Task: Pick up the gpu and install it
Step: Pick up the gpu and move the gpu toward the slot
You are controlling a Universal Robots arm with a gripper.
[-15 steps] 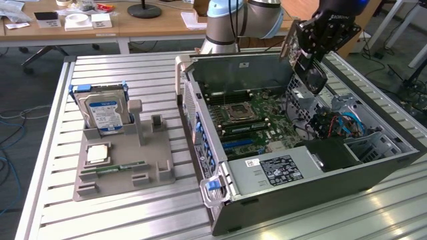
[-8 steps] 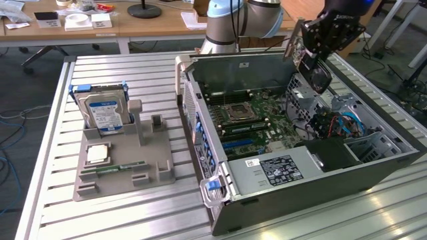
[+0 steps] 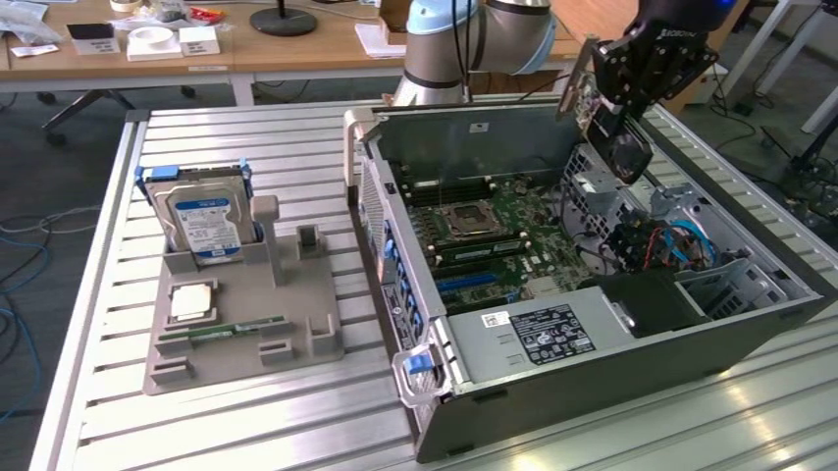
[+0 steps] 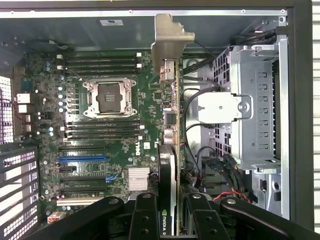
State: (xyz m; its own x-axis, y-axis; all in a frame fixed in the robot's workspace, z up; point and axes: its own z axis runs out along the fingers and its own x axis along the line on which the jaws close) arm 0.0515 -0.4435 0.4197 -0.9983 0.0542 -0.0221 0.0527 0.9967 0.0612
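Observation:
My gripper (image 3: 626, 98) is shut on the gpu (image 3: 618, 142), which hangs edge-down over the far right part of the open computer case (image 3: 590, 392). In the wrist view the gpu (image 4: 172, 120) shows edge-on between my black fingers (image 4: 145, 215), with its silvery end bracket (image 4: 170, 35) toward the case's rear wall and its black cooler (image 4: 167, 170) near the gripper (image 4: 171, 220). It hangs above the green motherboard (image 4: 100, 125), to one side of the blue expansion slot (image 4: 82, 158) and beside the metal drive cage (image 4: 255, 100).
On the slatted metal table (image 3: 262, 432), at the exterior view's left, a grey holder (image 3: 235, 343) carries a silver hard drive (image 3: 203, 216), a CPU (image 3: 192, 302) and a memory stick (image 3: 235, 331). A power supply (image 3: 550, 334) and cables (image 3: 668, 245) occupy the case.

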